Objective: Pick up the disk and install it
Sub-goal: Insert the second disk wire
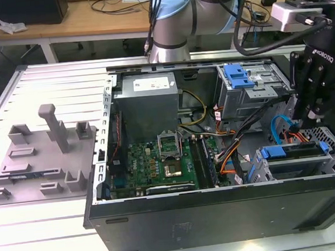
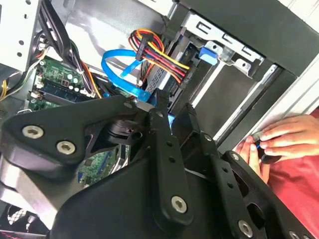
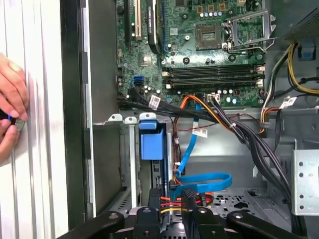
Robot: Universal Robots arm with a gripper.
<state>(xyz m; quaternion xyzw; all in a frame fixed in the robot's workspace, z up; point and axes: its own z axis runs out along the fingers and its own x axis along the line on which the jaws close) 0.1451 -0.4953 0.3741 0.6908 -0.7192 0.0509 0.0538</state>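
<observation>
The claw (image 1: 314, 112) hangs over the open computer case (image 1: 222, 214), above the drive cage at the exterior view's right; I cannot tell whether it grips anything. The disk (image 1: 293, 151) sits seated in that cage.

The exterior view looked down from above and in front at the open computer case (image 1: 217, 156) on the slatted table (image 1: 40, 84). The first wrist view pointed straight down, close over the drive-bay end of the case. The second wrist view sat closer still — behind the gripper (image 2: 172, 127). Both wrist views shared the blue cable (image 3: 199, 179) (image 2: 122, 64) — and a person's hand (image 3: 11, 104) (image 2: 279, 139).
</observation>
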